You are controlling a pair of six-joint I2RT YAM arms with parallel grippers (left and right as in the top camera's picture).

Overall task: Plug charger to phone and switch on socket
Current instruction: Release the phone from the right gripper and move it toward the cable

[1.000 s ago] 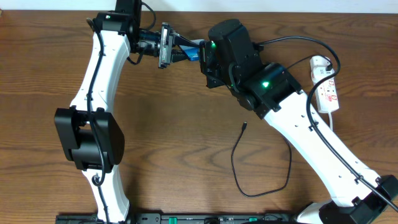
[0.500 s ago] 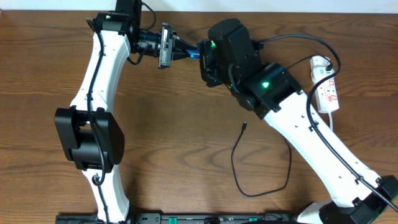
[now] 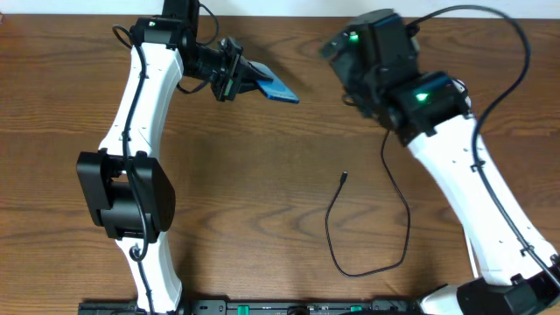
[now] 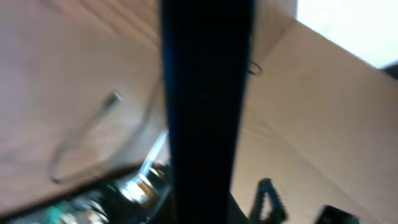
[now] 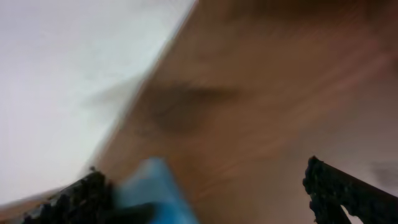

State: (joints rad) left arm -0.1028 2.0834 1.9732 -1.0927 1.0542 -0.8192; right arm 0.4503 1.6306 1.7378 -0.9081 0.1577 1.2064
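The phone, blue screen up, hangs above the table at the back with my left gripper shut on its left end. In the blurred left wrist view the phone is a dark bar running up the middle. My right gripper stands open to the phone's right, apart from it. The right wrist view shows its black fingers far apart and the blue phone low on the left. The charger lies looped on the table, its plug tip free. The socket is hidden behind my right arm.
My right arm crosses the right side of the wooden table. The left arm stands along the left. A black rail runs along the front edge.
My right gripper opened, let go of the phone and swung off to the right. The left gripper closed on the phone and turned it, so its free end now points right and forward.
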